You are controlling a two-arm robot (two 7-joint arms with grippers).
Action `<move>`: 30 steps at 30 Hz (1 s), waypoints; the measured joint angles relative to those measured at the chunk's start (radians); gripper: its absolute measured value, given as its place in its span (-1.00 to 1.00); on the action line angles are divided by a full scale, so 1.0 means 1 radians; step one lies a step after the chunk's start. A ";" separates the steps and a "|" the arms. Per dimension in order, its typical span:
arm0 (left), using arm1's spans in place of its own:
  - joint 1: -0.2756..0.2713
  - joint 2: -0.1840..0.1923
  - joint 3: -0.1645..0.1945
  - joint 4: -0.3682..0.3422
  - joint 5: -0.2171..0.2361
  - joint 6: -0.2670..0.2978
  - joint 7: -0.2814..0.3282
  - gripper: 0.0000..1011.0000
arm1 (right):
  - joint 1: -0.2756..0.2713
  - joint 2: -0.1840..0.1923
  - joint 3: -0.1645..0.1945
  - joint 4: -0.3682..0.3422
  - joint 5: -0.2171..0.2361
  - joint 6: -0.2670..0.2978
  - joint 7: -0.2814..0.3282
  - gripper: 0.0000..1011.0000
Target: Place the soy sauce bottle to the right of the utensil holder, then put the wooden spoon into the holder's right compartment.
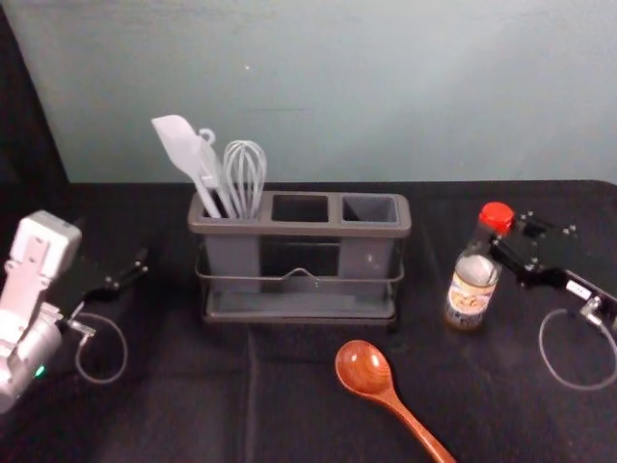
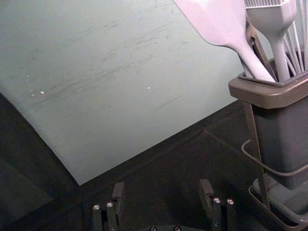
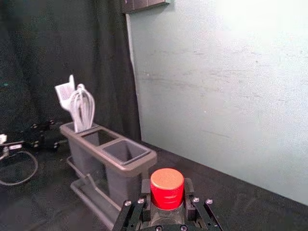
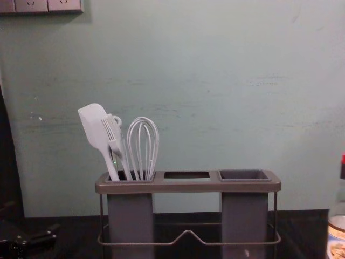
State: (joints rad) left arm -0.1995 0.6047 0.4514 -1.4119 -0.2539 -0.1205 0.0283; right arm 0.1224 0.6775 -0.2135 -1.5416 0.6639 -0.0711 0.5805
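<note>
Because the fingers of the right hand [image 1: 509, 236] are drawn in on both sides of the soy sauce bottle [image 1: 472, 282], pinching it about the neck and red cap [image 3: 167, 187], it looks held rather than merely flanked. The bottle leans a little in the head view, to the right of the utensil holder [image 1: 289, 230] and apart from it; whether its base bears on the bench [image 1: 183, 415] I cannot tell. It is probably glass, stiff, smooth and bottom-heavy if full, so a neck hold could let it swing; best bring it upright and feel the base settle before easing the fingers apart. Nearer the robot, before the holder, lies the wooden spoon [image 1: 364, 370], bowl towards the rack and handle slanting nearer and to the right. It should be light and rigid, its varnish perhaps slick; I would take it on the handle near the bowl, then turn the handle end down for the right compartment [image 1: 370, 208]. White utensils [image 1: 246, 174] stand in the left compartment. Beyond, at the holder's left, the left hand [image 2: 161, 192] waits idle, its fingers wide with nothing between.
</note>
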 joint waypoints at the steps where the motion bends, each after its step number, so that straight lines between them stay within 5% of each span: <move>1: 0.000 0.000 0.000 0.000 0.000 0.000 0.000 1.00 | 0.012 -0.006 -0.004 0.010 -0.003 0.002 0.001 -0.25; 13: 0.000 0.000 0.000 0.000 0.000 0.000 0.000 1.00 | 0.174 -0.089 -0.081 0.150 -0.061 0.023 0.009 -0.25; 30: 0.000 0.000 0.000 0.000 0.000 0.000 0.000 1.00 | 0.267 -0.149 -0.114 0.278 -0.106 0.004 0.021 -0.25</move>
State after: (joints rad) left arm -0.1995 0.6047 0.4514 -1.4120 -0.2539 -0.1206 0.0283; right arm 0.3890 0.5288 -0.3278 -1.2636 0.5575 -0.0673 0.6019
